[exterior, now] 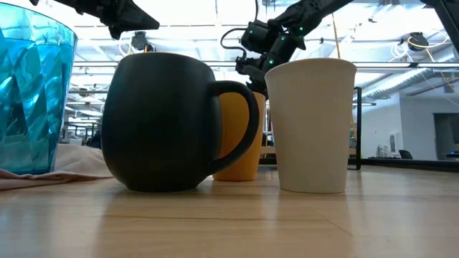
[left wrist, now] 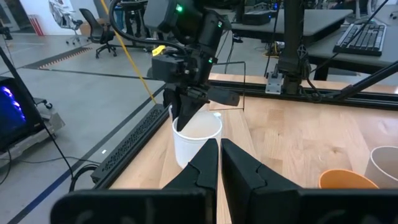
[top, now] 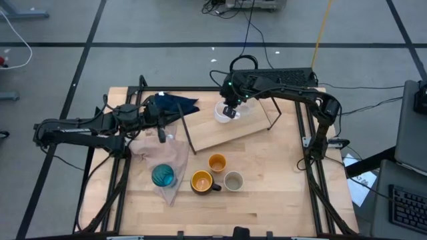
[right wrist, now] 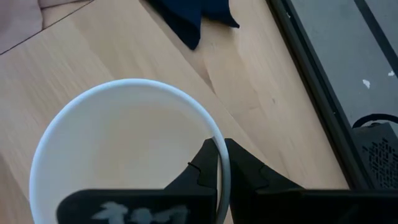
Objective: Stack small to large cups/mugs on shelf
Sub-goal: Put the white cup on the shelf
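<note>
White ceramic mug (right wrist: 124,155) is pinched by its rim in the right gripper (top: 230,110), so it's kept upright on the flat light-wood shelf (top: 207,133). The left gripper (left wrist: 219,163) is parked nearby, fingers nearly closed on nothing.

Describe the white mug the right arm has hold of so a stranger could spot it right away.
Find the light-wood shelf lying toward the table's far edge. Near the middle of its back edge stands the white mug, with the right gripper pinching its rim. It is the only cup on the shelf; the orange cup, dark mug and grey-beige cup cluster on the tabletop nearer the front.
</note>
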Motion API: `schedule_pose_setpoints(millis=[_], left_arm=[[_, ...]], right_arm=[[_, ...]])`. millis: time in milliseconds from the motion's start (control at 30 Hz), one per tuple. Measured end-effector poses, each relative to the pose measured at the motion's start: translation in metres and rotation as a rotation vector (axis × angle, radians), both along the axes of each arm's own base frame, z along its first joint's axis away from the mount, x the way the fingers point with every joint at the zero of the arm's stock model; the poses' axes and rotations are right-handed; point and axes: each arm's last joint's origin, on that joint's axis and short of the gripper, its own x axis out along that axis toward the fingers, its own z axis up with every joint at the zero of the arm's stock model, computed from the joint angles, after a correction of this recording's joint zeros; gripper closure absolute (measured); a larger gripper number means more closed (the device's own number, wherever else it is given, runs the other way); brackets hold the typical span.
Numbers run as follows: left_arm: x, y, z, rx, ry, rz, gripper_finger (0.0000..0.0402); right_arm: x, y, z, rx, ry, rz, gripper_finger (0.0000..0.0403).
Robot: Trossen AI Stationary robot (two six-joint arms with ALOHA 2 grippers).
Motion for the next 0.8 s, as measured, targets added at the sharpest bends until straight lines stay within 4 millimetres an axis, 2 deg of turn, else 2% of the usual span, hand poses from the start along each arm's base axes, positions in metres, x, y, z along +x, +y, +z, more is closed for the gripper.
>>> schedule_pose_setpoints(millis=[800], left_arm=[[0.0000,0.0000,0.0000,-0.004,-0.001,0.001,0.0380]], right_arm=[[-0.0071,-0.0064,-0.0023,0.002,0.043,0.006,0.0400]])
